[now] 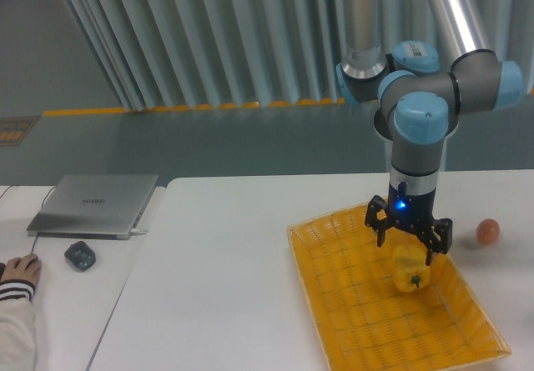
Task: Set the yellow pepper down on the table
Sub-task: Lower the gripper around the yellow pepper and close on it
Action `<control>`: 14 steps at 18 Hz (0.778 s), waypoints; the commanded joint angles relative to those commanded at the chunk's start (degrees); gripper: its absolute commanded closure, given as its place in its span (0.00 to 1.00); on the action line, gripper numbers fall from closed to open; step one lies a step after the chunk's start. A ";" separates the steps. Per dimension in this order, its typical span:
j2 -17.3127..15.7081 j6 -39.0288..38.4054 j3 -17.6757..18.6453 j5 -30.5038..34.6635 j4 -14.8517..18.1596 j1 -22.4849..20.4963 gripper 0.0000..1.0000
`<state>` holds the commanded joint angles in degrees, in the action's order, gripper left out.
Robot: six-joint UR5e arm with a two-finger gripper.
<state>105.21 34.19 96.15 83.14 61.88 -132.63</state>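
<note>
The yellow pepper [410, 271] lies in the right half of a yellow-orange woven basket [350, 304] on the white table [217, 288]. My gripper [406, 248] hangs open just above the pepper's top, one finger to its left and one to its right, and its body leaves the pepper's upper part in view. Nothing is held between the fingers.
A small orange-pink ball [488, 232] rests on the table right of the basket. A closed laptop [93, 205], a dark mouse [80, 256] and a person's hand [18, 269] are on the separate table at far left.
</note>
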 joint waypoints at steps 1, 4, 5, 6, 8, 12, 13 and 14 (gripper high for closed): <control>0.00 0.00 0.17 0.35 0.00 0.00 0.00; 0.35 0.00 0.44 1.58 -0.44 0.09 0.00; 0.52 0.00 0.70 1.58 -0.87 0.09 0.00; 0.61 0.00 0.79 1.58 -1.40 0.09 0.00; 0.96 0.00 0.79 1.67 -1.58 0.00 0.00; 1.84 0.00 0.79 3.34 -1.93 -0.09 0.00; 1.84 0.09 0.79 3.43 -2.02 -0.17 0.00; 1.84 0.09 0.79 3.52 -2.11 -0.26 0.00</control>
<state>107.05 34.28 96.94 86.66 59.77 -132.89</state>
